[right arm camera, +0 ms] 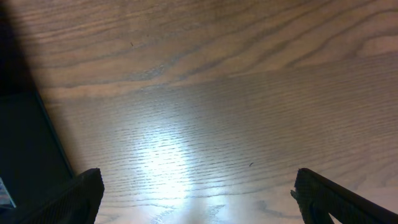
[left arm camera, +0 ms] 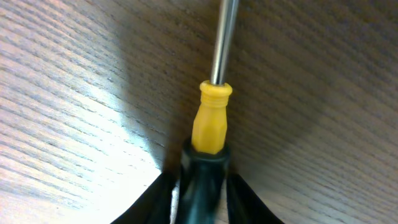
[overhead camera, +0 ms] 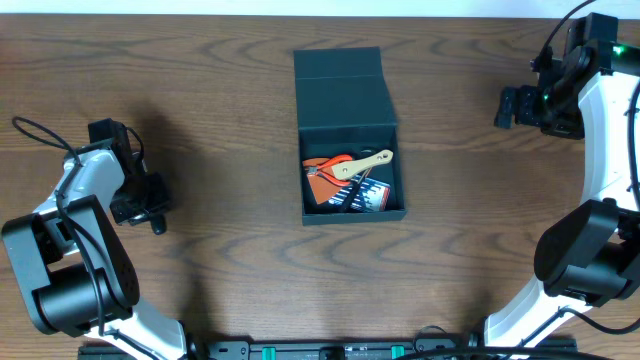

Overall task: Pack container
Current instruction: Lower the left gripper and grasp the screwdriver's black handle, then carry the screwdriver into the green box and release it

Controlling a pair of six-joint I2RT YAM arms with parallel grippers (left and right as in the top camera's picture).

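The dark teal container stands open at the table's middle, its flap lid laid back toward the far side. Inside lie orange-handled pliers, a wooden-handled tool and dark tools. My left gripper is low over the table at the left, closing on a screwdriver with a yellow and black handle; its metal shaft points away from the jaws. My right gripper is open and empty at the far right, its fingers wide apart above bare wood.
The wood table surrounds the box. In the right wrist view a dark edge of the container shows at the left. Both arm bases stand at the near edge.
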